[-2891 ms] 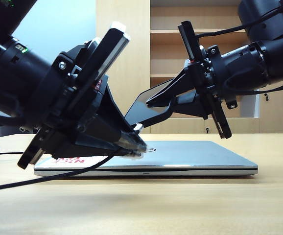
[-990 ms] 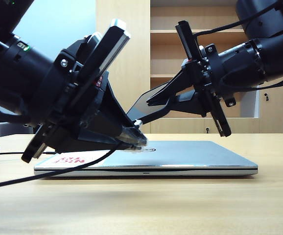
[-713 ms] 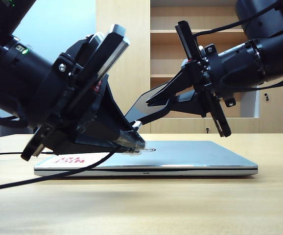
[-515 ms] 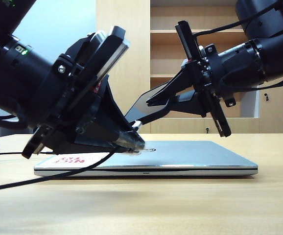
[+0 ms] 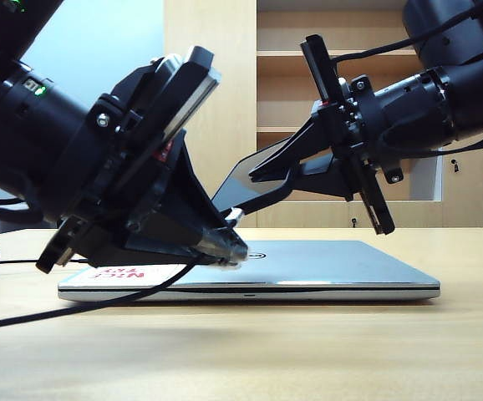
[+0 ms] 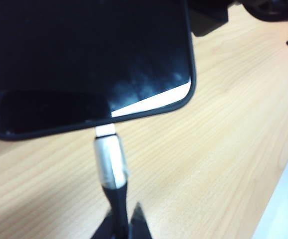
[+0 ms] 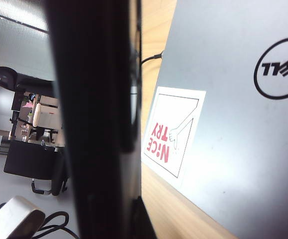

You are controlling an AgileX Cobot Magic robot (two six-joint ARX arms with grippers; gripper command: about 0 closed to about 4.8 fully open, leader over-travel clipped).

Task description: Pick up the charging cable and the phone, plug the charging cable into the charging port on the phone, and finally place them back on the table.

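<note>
I am pinching the charging cable [image 6: 112,185] just behind its silver plug with my left gripper [image 5: 229,248], fingers pressed tight on the black cord, low over the closed silver laptop [image 5: 325,269] and nearest the exterior camera. Over the last few seconds this gripper has been nudging the plug about in small moves, first up toward the phone [image 6: 86,59], then slightly back down, so I am judging that I am still hunting for alignment, not yet seated. In my left wrist view the plug's tip is touching the phone's short edge where the charging port should be; whether it has entered I cannot tell. Beyond it, my right gripper [image 5: 268,177] is clamping the phone, tilted, above the laptop and clear of the table [image 5: 250,351]. Farthest back, the wooden shelf cabinet [image 5: 342,63] is showing nothing I can make out in its open compartments.
</note>
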